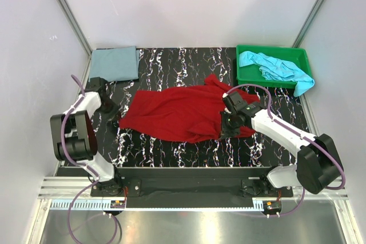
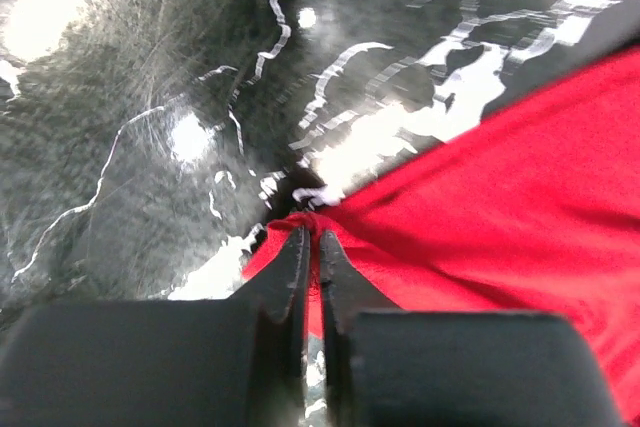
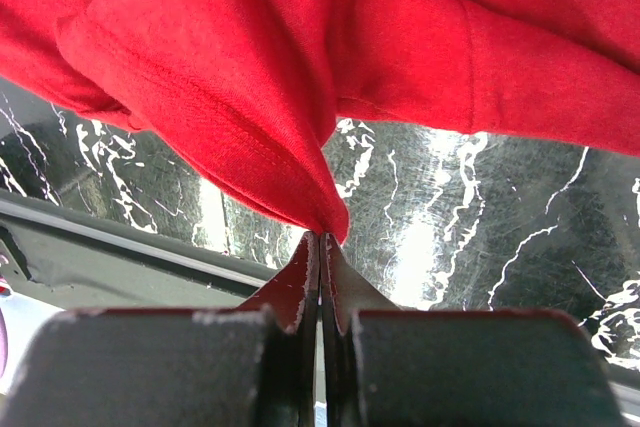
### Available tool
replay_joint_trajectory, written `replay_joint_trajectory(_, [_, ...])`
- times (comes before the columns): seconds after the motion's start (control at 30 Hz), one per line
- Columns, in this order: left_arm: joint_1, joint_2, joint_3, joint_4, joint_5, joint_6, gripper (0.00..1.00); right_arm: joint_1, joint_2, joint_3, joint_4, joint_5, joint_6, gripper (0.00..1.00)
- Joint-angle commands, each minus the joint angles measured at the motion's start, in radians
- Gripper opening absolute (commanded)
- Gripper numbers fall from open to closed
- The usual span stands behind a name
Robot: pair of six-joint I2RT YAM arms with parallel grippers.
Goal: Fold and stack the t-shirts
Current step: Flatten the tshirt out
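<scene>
The red t-shirt (image 1: 183,112) is pinched in two places. The left gripper (image 2: 311,237) is clenched on a small peak of cloth at the shirt's left tip. Its jaws are almost together, with only a thin fold between them, and the fabric fans away from that pinch over the black marbled table (image 1: 171,61). The right gripper (image 3: 320,239) is clamped just as tight on a hemmed edge at the shirt's near side, right of its middle, where the cloth is drawn into a cone toward the jaws and seems to sit a little off the surface.

I'd say the two holds are set apart on purpose. With one arm at each hold the shirt can be pulled taut and laid flat, which it needs, since between the grips it is wide but rumpled, with ridges and an uneven outline. No fold looks started yet.

Taking the green tray (image 1: 269,48) as the marker, the red shirt lies to its left and nearer the arms, its right end close to the tray's near left corner. The turquoise t-shirt (image 1: 274,67) is heaped inside the tray, one end spilling over the near right corner, probably waiting its turn. The grey-blue t-shirt (image 1: 115,64) sits well to the left of the tray, along the same far side, lying as a flat, neat rectangle. It is likely the bottom of the stack.
</scene>
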Motion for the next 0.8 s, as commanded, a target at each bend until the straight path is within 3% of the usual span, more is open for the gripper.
replay_joint_trajectory(0.0, [-0.002,-0.135,0.018,-0.001,0.000,0.024,0.00,-0.014,-0.033,0.030,-0.018,0.046,0.022,0.00])
replay_joint_trajectory(0.17, [-0.015,-0.273,0.078,-0.040,0.026,0.029,0.00,-0.081,-0.094,0.140,-0.166,0.199,0.013,0.00])
replay_joint_trajectory(0.43, [-0.027,-0.503,0.267,-0.066,0.013,0.041,0.00,-0.272,-0.206,0.506,-0.299,0.463,-0.101,0.00])
replay_joint_trajectory(0.6, [-0.025,-0.526,0.410,-0.072,0.056,0.056,0.00,-0.306,-0.234,0.759,-0.290,0.627,-0.179,0.00])
replay_joint_trajectory(0.77, [-0.025,-0.535,0.617,-0.060,0.105,0.092,0.00,-0.306,-0.303,0.861,-0.131,0.693,-0.254,0.00])
